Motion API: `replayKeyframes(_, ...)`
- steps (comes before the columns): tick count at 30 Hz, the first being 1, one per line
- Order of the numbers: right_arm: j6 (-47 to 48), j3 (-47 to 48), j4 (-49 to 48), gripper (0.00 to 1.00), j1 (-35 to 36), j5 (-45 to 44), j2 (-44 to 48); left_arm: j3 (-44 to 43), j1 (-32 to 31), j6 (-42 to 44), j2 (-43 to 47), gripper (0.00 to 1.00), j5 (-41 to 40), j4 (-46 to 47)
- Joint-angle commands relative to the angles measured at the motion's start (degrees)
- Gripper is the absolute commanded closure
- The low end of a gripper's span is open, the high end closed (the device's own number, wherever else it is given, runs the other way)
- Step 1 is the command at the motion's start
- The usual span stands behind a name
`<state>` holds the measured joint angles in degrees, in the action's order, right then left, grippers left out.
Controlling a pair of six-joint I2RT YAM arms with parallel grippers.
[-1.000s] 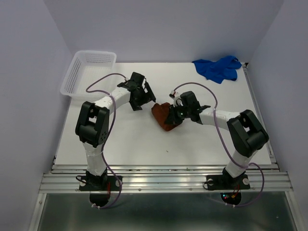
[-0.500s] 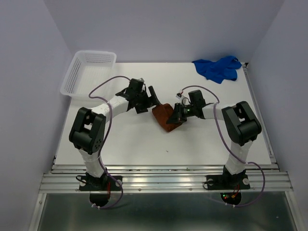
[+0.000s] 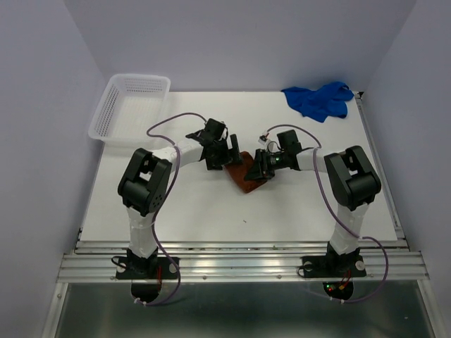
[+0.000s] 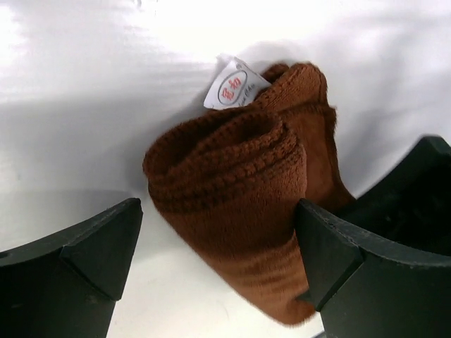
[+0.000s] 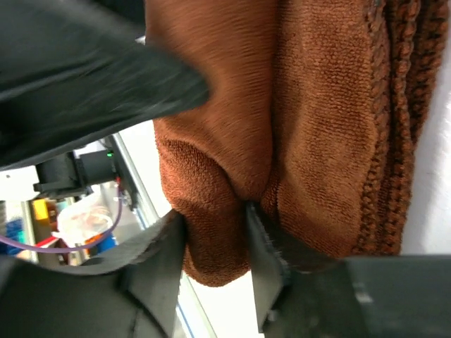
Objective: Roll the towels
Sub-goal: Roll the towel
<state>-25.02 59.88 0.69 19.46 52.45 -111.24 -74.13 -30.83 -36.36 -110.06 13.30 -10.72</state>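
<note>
A brown towel (image 3: 246, 176), partly rolled, lies at the table's middle. In the left wrist view the brown roll (image 4: 232, 190) with its white label (image 4: 229, 88) sits between my left gripper's (image 4: 218, 225) wide-open fingers; the right finger (image 4: 331, 260) touches the roll and the left finger (image 4: 91, 257) stands apart. My left gripper (image 3: 225, 156) is at the towel's left end. My right gripper (image 3: 259, 166) is at its right end, partly open and opening, with a fold of the brown towel (image 5: 211, 176) between its fingers (image 5: 262, 246). A crumpled blue towel (image 3: 318, 100) lies at the back right.
A white plastic basket (image 3: 113, 105) stands at the back left corner. The table's (image 3: 197, 211) front edge meets a metal rail. Purple walls close the sides and back.
My left gripper has moved right and down onto the brown towel's left end and now straddles it. My right gripper has begun to open on the towel, which sits slightly lower and flatter.
</note>
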Motion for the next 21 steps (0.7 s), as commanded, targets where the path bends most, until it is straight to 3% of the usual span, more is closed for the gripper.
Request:
replayKeyframes(1, 5.8, 1.2, 6.0, 0.53, -0.3, -6.3, 2.6, -7.1, -1.3, 1.7, -3.7, 0.05, -6.7, -7.5)
replayKeyframes(3, 7.4, 0.9, 6.3, 0.47, -0.3, -6.2, 4.0, -9.5, -1.3, 1.0, -5.7, 0.12, -8.5, -10.1)
replayKeyframes(6, 13.7, 1.0, 9.0, 0.39, 1.8, -9.5, 7.6, -10.9, -1.3, 0.3, -6.5, 0.32, -9.7, -11.1)
replayKeyframes(10, 18.0, 1.1, 10.8, 0.34, 6.5, -23.4, 14.9, -13.8, -1.5, 0.2, -7.4, 0.49, -11.4, -13.9)
replayKeyframes(15, 23.1, 0.6, 9.0, 0.29, 11.3, -35.6, 19.1, -15.9, -1.6, 1.4, -7.6, 0.54, -11.6, -16.3)
replayKeyframes(21, 31.9, -0.3, 5.3, 0.26, 19.3, -48.0, 19.3, -19.2, -1.7, 2.3, -8.6, 0.54, -11.1, -19.6)
